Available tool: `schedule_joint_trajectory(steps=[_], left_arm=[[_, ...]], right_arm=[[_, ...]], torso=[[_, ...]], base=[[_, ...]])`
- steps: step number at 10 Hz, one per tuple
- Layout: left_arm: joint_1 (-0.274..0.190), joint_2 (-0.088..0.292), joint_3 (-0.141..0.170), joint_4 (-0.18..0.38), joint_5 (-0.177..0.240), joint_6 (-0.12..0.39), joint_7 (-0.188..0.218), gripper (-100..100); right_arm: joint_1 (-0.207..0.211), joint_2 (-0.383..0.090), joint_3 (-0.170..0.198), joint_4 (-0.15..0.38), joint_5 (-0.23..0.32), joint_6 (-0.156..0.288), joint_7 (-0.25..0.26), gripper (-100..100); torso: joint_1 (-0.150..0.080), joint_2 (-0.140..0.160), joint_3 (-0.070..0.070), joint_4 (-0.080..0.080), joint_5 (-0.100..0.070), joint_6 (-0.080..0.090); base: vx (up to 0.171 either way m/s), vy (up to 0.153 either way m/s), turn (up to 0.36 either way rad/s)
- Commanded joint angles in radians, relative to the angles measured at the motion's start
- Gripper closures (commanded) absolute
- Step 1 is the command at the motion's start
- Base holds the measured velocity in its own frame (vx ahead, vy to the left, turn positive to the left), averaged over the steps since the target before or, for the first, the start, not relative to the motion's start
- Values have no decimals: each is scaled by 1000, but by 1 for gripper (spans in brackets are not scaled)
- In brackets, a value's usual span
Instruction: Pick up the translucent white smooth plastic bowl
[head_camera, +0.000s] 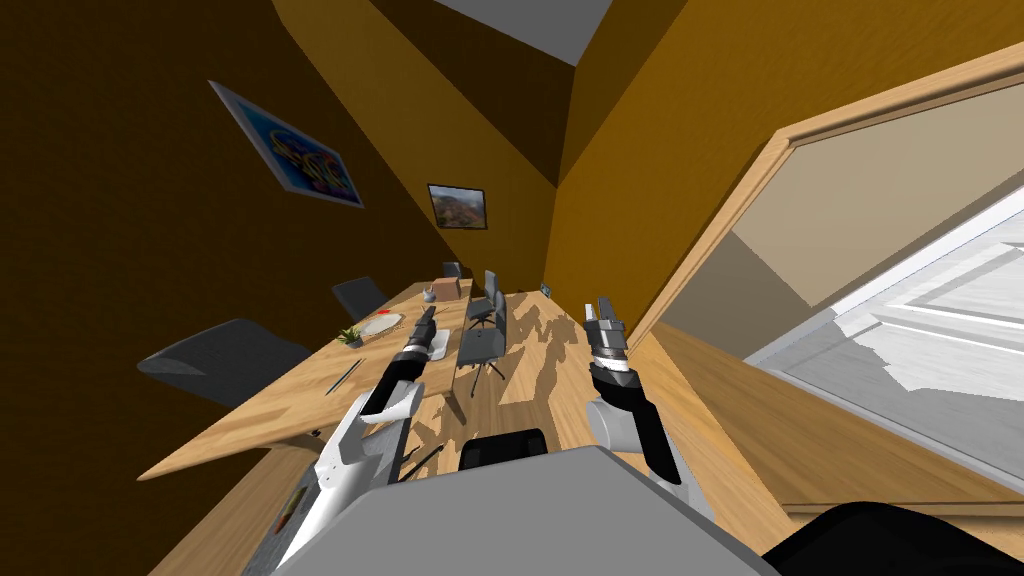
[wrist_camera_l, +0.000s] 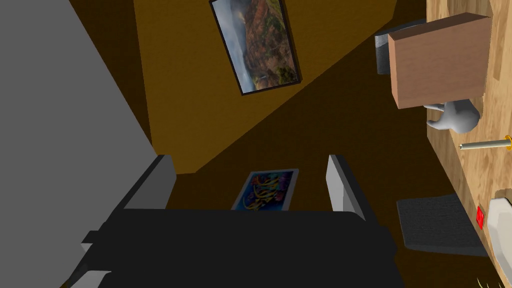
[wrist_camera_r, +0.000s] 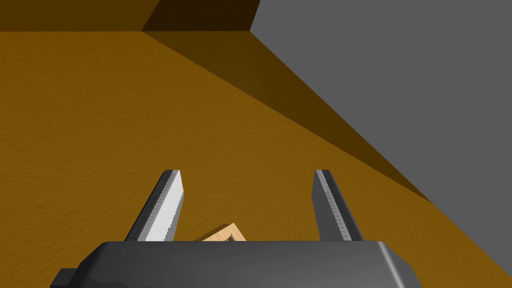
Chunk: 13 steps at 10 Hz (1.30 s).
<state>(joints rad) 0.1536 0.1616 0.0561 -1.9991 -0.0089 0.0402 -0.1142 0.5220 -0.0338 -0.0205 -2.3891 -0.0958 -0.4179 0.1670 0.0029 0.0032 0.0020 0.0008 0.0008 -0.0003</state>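
A whitish shallow bowl (head_camera: 383, 323) lies near the far edge of the long wooden table (head_camera: 290, 400), with a small red item beside it. In the left wrist view its pale rim (wrist_camera_l: 500, 227) peeks in off to the side of my hand. My left gripper (head_camera: 428, 314) hovers over the table just right of the bowl, and its fingers (wrist_camera_l: 248, 165) stand open and empty, aimed at the wall. My right gripper (head_camera: 601, 304) is raised over the floor to the right of the table. It is also open and empty (wrist_camera_r: 247, 175).
On the table beyond the bowl are a brown box (wrist_camera_l: 440, 60), a small grey pot (wrist_camera_l: 457, 119) and a thin rod (wrist_camera_l: 484, 145). A small plant (head_camera: 350, 336) and a pen (head_camera: 345, 376) lie nearer. Dark chairs (head_camera: 225, 362) line the table. A doorway (head_camera: 880, 300) opens at right.
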Motion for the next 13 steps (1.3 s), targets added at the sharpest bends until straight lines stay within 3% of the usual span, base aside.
schedule_joint_trajectory(steps=[1, 2, 3, 5, 6, 8, 13], left_arm=[[-31, 4, 5, 27, 7, 50, 10, -100], [-31, 4, 5, 27, 7, 75, 10, -100], [-61, 6, 9, 49, 12, 99, 18, -100], [-61, 6, 9, 49, 12, 137, 18, -100], [-91, 7, 13, 71, 17, 173, 29, -100], [-91, 7, 13, 71, 17, 200, 29, -100], [-174, 14, 24, 141, 32, 352, 69, -100]], right_arm=[[0, 0, 0, 0, 0, 0, 0, 0], [0, 0, 0, 0, 0, 0, 0, 0], [0, 0, 0, 0, 0, 0, 0, 0], [0, 0, 0, 0, 0, 0, 0, 0], [0, 0, 0, 0, 0, 0, 0, 0], [0, 0, 0, 0, 0, 0, 0, 0], [0, 0, 0, 0, 0, 0, 0, 0]], torso=[[0, 0, 0, 0, 0, 0], [2, 0, 0, 0, 0, 0], [1, -1, 0, 0, 0, 0], [0, -1, 0, 0, 0, 0], [-1, -2, -1, 0, 0, 0], [0, -1, -1, 0, 0, 0], [0, -1, 0, 0, 0, 0]], base=[[-57, 67, -47], [-46, 54, -39], [-50, 46, -66], [-32, 29, -12], [-40, 36, -59], [-28, 30, -24], [-48, 50, -59]])
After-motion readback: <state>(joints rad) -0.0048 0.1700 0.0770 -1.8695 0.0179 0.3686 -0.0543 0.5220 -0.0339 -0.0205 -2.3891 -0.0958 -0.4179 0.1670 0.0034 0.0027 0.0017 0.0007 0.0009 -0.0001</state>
